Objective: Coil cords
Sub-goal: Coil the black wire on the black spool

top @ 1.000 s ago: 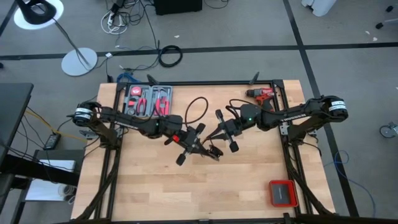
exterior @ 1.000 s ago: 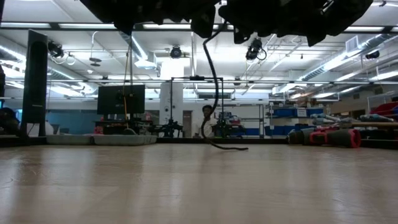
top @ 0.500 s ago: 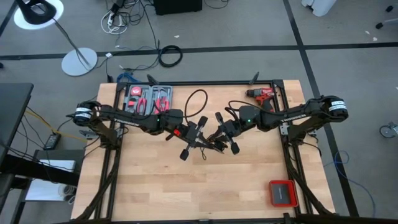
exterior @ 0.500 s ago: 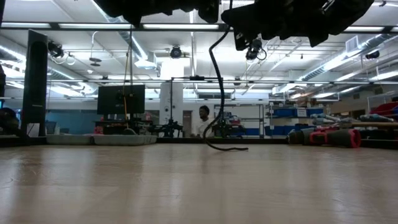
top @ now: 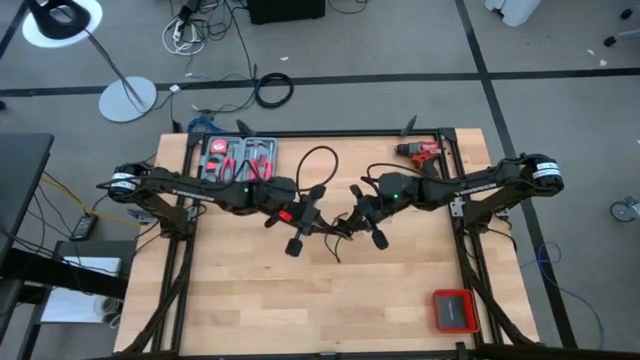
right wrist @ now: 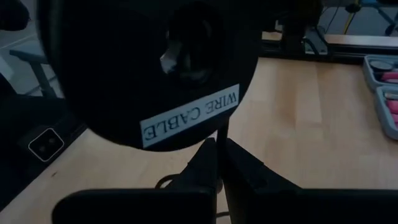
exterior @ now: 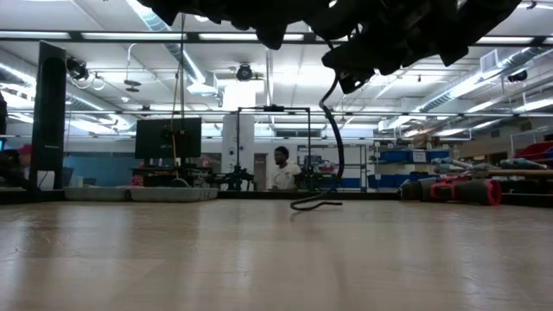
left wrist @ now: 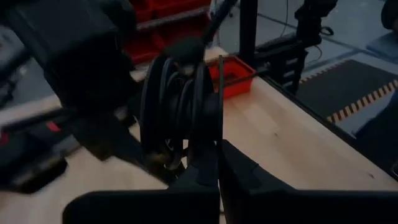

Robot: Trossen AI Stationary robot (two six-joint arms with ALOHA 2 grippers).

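Over the bench [top: 400, 300] centre, my left jaws [top: 303, 222] and right jaws [top: 362, 218], both pressed tight, meet at the spool [left wrist: 180, 112]. The cord [top: 318, 160] loop has swung toward 6 o'clock, shorter since a second ago: winding progresses.

Two dark robot arms are seen over one wooden bench [top: 250, 300], each ending in one tool: the left tool [top: 312, 222] and the right tool [top: 352, 218]. One thin black cord [top: 318, 160], one red drill [top: 424, 152], one tray of red-handled hand tools [top: 238, 160] and one red case [top: 455, 310] are counted on the bench. One person [exterior: 281, 169] is seen in the room beyond.
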